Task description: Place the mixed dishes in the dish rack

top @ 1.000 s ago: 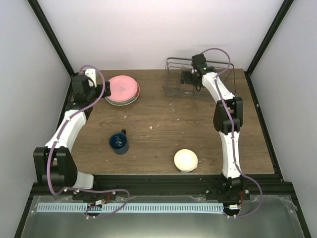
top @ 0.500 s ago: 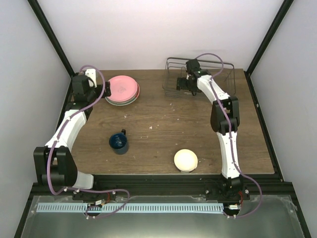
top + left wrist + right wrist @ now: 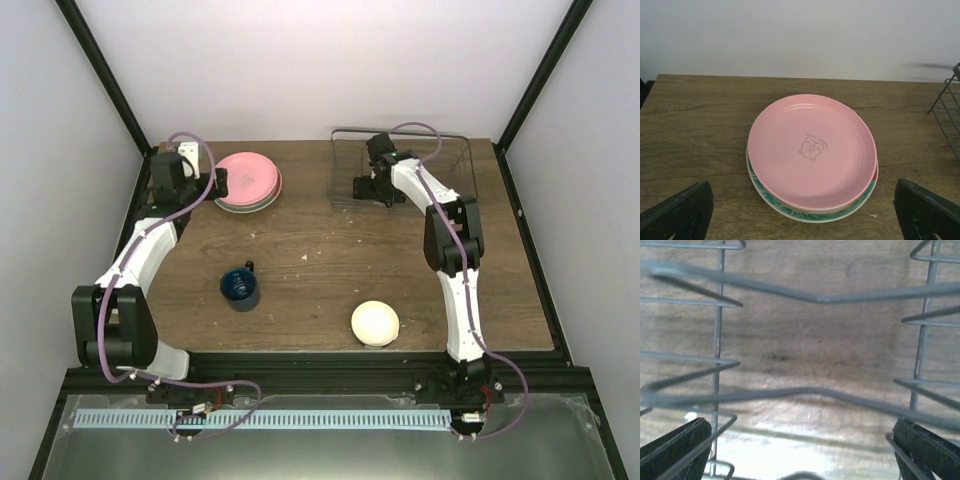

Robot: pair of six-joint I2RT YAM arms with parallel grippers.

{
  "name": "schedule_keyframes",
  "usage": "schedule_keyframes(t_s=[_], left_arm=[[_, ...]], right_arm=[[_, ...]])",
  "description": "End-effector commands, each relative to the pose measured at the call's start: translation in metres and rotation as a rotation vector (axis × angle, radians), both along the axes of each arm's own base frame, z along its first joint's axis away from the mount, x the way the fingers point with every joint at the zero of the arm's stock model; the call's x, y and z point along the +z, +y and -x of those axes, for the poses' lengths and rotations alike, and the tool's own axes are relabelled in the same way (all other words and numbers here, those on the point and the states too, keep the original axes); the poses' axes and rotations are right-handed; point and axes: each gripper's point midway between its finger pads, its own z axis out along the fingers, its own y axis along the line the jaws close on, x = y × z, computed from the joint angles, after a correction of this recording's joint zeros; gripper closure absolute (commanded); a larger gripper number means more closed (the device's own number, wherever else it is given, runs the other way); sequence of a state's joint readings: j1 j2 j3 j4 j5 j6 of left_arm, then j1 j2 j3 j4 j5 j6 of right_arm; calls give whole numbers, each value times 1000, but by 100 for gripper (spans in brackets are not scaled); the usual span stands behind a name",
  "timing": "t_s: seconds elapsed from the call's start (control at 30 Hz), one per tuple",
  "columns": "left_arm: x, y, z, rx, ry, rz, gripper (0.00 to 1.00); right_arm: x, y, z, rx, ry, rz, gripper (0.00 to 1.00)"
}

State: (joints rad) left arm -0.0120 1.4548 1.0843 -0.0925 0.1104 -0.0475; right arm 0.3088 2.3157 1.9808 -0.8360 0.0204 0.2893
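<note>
As far as pics show, progress: nothing loaded yet; all dishes sit on the bench (image 3: 320, 250).
Dish rack (image 3: 452, 160): far right of bench; no dish seen in it.
Pink plate (image 3: 247, 177): far left, top of a plate stack, lying flat.
Dark blue mug (image 3: 240, 288): near left-centre, on its own.
Cream bowl (image 3: 375, 323): near centre-right, close to bench edge, well apart from mug.
Left to do: every plate, mug & bowl has to go into rack.
Left hand (image 3: 212, 182): released, fingers (image 3: 680, 212) spread wide, empty; lined up just left of the plate stack, not touching.
Right hand (image 3: 368, 188): released, fingers (image 3: 675, 447) wide, holding nothing; down inside left part of rack.
Only in left wrist view: cartoon print at plate centre; teal-and-red patterned plate (image 3: 761, 189) under the pink one; a paler rim below that, can't tell which plate; rack edge at far right.
Only in right wrist view: rack wires close up, blurred, bare wood showing through.
Only in top view: mug, bowl, both arms, whole layout.
</note>
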Motion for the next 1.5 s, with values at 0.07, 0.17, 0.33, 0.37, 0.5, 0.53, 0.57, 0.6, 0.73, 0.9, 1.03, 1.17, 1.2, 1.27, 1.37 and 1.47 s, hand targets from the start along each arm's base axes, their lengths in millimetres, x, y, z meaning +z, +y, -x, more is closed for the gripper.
schedule_keyframes(t_s=[0.07,0.17,0.33,0.37,0.5,0.53,0.57,0.6,0.73,0.9,1.03,1.17,1.2,1.27,1.37,1.47], left_arm=[[6,-8,-4,-31,-13,24,0],[7,-8,-3,-32,-16,24,0],[7,-9,-2,-38,-15,26,0],[6,-9,-2,-38,-14,28,0],[6,-12,-1,-50,-11,36,0],[6,-13,-1,-53,-9,40,0],[6,-13,0,-54,-9,41,0],[7,-13,1,-56,-9,42,0],[7,-14,5,-62,-5,43,0],[10,-15,11,-67,-3,38,0],[13,-16,16,-72,-6,39,0],[13,-17,23,-80,-5,41,0],[13,-17,25,-81,-6,41,0],[12,-18,29,-83,-6,43,0],[9,-18,35,-85,-2,44,0],[8,-19,41,-85,-2,45,0]], right_arm=[[49,26,36,47,12,-20,0],[56,32,52,56,31,-15,0],[56,41,82,74,79,-15,0],[54,43,87,76,88,-18,0],[49,51,104,91,113,-33,0],[47,53,108,93,123,-38,0],[46,55,112,96,130,-41,0],[45,57,115,100,134,-42,0],[42,64,127,121,151,-46,0],[46,83,146,175,177,-89,0],[55,99,162,218,175,-87,0],[62,112,179,252,177,-70,0],[63,115,183,258,178,-65,0],[63,121,194,280,186,-54,0],[62,130,209,315,202,-34,0],[62,140,222,351,203,-27,0]])
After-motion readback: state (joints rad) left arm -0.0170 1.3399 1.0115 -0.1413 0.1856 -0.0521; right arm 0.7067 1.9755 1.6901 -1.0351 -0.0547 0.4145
